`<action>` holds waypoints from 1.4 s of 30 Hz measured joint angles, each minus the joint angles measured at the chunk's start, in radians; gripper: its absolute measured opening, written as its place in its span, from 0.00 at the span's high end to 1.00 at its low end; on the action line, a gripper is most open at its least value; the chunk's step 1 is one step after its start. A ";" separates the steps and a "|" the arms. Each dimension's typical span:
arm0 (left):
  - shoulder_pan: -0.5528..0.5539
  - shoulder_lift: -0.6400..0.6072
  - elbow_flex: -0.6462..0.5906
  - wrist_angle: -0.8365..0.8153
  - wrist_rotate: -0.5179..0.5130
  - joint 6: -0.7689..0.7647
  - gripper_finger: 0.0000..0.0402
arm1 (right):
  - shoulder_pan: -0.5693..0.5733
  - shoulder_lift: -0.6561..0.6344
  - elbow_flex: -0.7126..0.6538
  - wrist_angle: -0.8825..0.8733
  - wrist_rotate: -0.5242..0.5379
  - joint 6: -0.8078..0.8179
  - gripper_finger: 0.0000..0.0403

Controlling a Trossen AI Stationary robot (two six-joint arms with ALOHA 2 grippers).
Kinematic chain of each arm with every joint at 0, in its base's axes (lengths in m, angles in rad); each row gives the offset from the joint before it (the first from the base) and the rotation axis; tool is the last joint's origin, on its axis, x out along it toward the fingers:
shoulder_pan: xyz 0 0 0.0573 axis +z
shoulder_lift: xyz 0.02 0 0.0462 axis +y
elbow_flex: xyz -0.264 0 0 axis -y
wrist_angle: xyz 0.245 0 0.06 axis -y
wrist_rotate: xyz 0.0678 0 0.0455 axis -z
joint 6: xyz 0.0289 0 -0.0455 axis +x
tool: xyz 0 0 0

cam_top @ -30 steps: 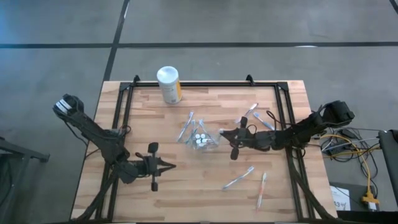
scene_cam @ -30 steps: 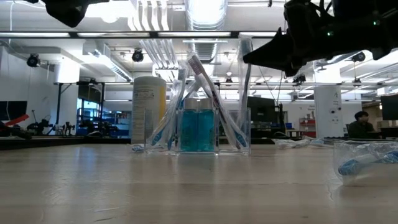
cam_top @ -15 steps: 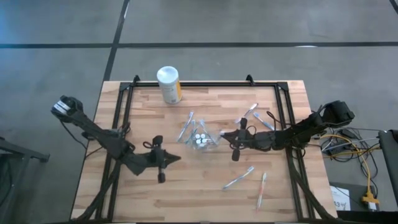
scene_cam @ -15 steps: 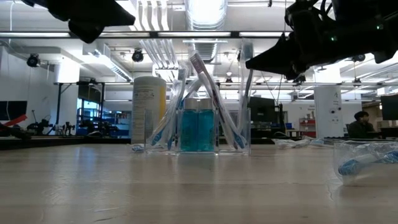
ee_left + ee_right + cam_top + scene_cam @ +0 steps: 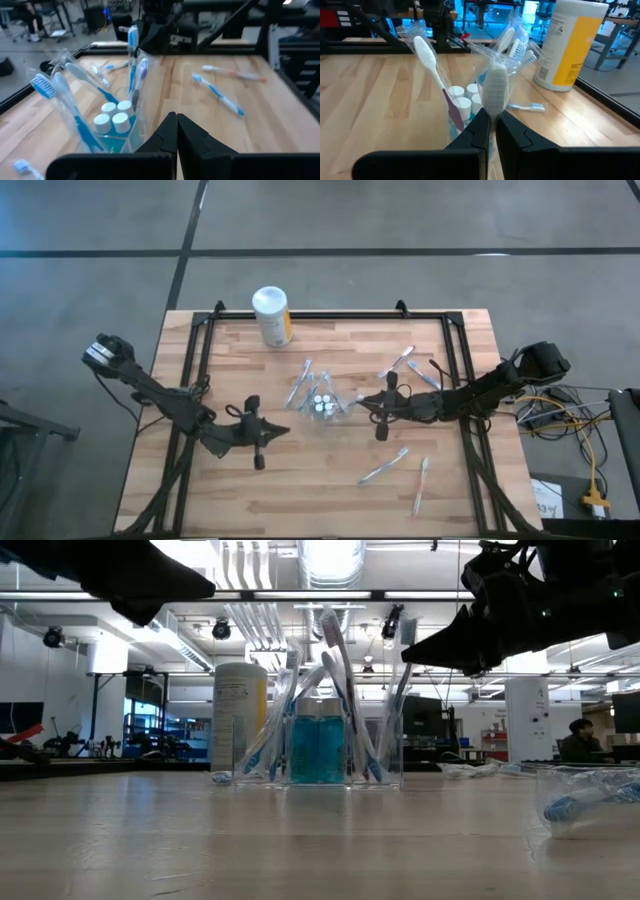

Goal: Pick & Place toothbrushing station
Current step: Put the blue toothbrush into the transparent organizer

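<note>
The clear plastic cup (image 5: 320,406) stands mid-table with teal, white-capped tubes (image 5: 112,117) and several wrapped toothbrushes (image 5: 335,690) leaning inside it. My right gripper (image 5: 492,117) is just right of the cup, well above the rim, shut on a white wrapped toothbrush (image 5: 398,690). My left gripper (image 5: 176,116) hovers shut and empty above the table, to the cup's near left (image 5: 287,429). My right gripper pinches the toothbrush's neck (image 5: 493,111), just below the bristle head (image 5: 495,90), between its two fingers. The fingers come nearly level from the table's right and lie across the brush. It stands steeply, head up, with its lower end inside the cup (image 5: 385,765).
A white canister with a yellow label (image 5: 271,317) stands at the far edge, left of centre. Loose toothbrushes lie near right (image 5: 383,467) (image 5: 421,483) and far right (image 5: 402,360) of the cup. A black frame rail (image 5: 455,350) borders the table.
My left gripper has moved toward the cup, to the right and slightly toward the far edge. The toothbrush in my right gripper has tipped only slightly, with its lower end in the cup. A brush standing in the cup has shifted.
</note>
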 joint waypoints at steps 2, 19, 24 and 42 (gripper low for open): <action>0.000 0.000 -0.047 0.105 0.019 0.017 0.99 | 0.000 0.001 0.000 0.000 0.000 -0.002 0.97; 0.000 0.000 -0.137 0.290 0.073 0.017 0.98 | 0.000 0.010 0.003 -0.001 -0.009 -0.012 0.97; 0.000 -0.001 -0.121 0.292 0.073 0.017 0.98 | 0.001 0.011 0.003 -0.001 -0.003 -0.011 0.97; 0.171 -0.039 -0.034 -0.312 -0.044 -0.412 0.98 | 0.000 0.011 0.014 -0.010 -0.002 0.016 0.94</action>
